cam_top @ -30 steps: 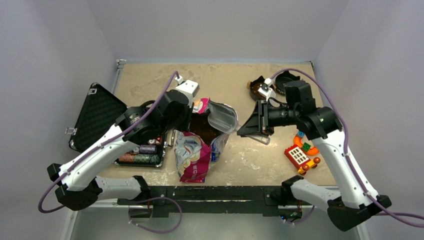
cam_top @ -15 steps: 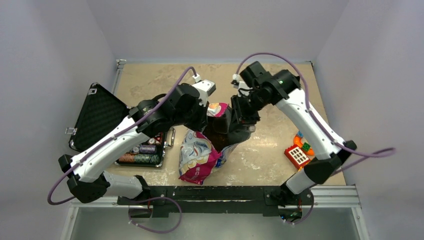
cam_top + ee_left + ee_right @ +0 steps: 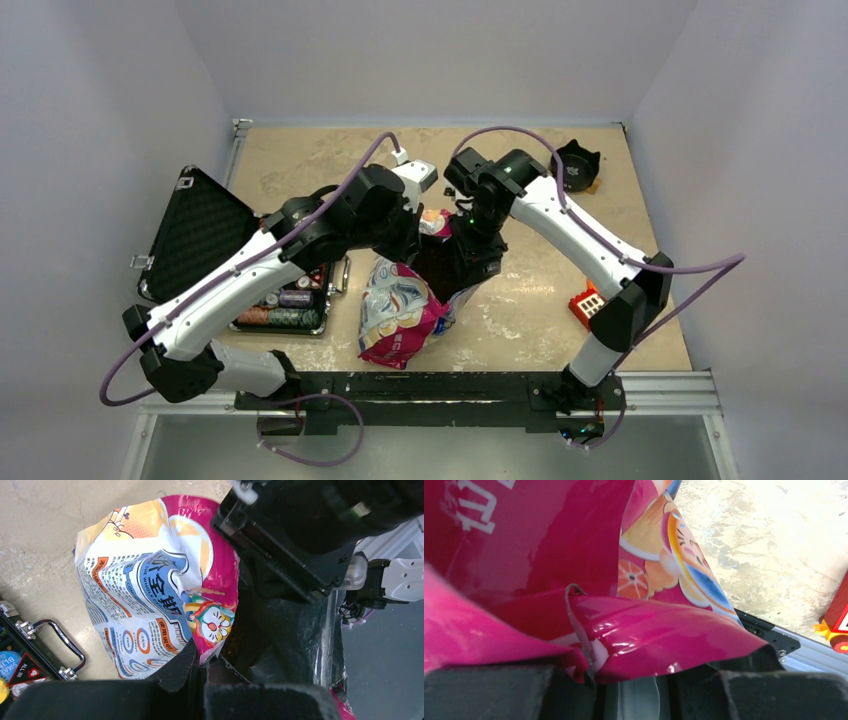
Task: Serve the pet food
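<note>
The pink-blue-white cartoon foil bag [image 3: 395, 312] lies mid-table with its mouth lifted toward the back. My left gripper [image 3: 420, 232] is shut on the bag's torn top rim, seen in the left wrist view [image 3: 202, 667] beside the printed foil [image 3: 145, 590]. My right gripper [image 3: 465, 262] points down into the bag's mouth. In the right wrist view, pink foil [image 3: 664, 635] drapes over its fingers, and a pale translucent scoop piece [image 3: 634, 695] sits pinched between them. Brown kibble [image 3: 234, 646] shows dimly inside the opening, mostly hidden by the right gripper.
An open black case [image 3: 195, 235] with poker chips [image 3: 285, 305] lies left of the bag. A black bowl [image 3: 577, 165] stands at the back right. A red toy [image 3: 588, 303] sits right of the bag, partly behind the right arm.
My right arm has dipped its gripper into the bag's mouth. My left gripper has shifted right with the rim, still holding up the bag's mouth.
</note>
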